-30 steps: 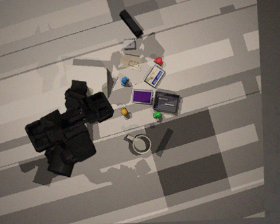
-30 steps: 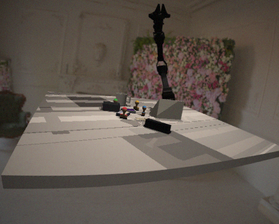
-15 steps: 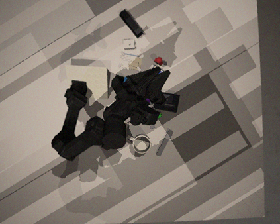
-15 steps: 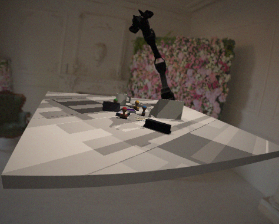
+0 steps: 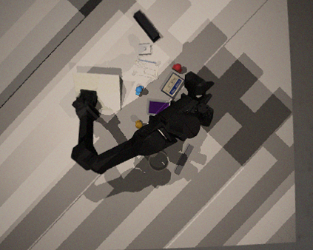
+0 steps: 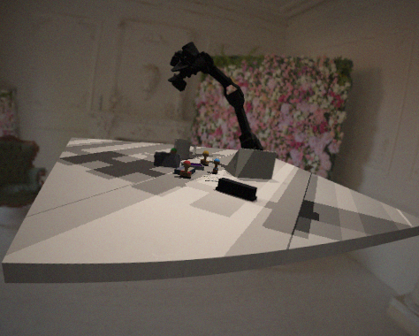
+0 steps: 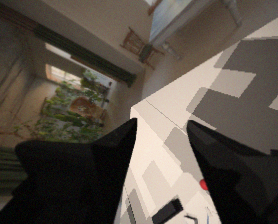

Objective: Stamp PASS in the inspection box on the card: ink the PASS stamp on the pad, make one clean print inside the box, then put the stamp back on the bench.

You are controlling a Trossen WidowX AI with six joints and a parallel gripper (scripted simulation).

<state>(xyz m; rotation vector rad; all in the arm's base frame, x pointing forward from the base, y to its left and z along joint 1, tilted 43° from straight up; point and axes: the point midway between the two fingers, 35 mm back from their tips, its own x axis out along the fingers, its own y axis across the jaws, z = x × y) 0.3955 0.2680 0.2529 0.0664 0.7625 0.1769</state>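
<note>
My gripper (image 5: 210,88) (image 6: 171,74) (image 7: 161,123) is part open and empty, high above the bench. Four knob-handled stamps stand on the bench: a red one (image 5: 177,67) (image 6: 187,164) (image 7: 204,184), a blue one (image 5: 139,90) (image 6: 217,160), an orange one (image 5: 139,124) (image 6: 206,153) and a green one (image 6: 173,150), hidden under the arm in the top view. Which is PASS cannot be read. The purple pad (image 5: 156,108) (image 6: 195,165) is partly covered by the arm in the top view. The pale printed card (image 5: 139,70) lies above the blue stamp there; its box is faint.
A black block (image 5: 147,26) (image 6: 236,189) (image 7: 166,212) lies beyond a small pale item (image 5: 144,49). A blue-labelled case (image 5: 172,85) sits below the red stamp. A dark tray (image 6: 163,159), a mug (image 5: 158,160) and a grey bar (image 5: 183,159) are nearby. The arm stands on a pale pedestal (image 5: 104,86) (image 6: 258,165).
</note>
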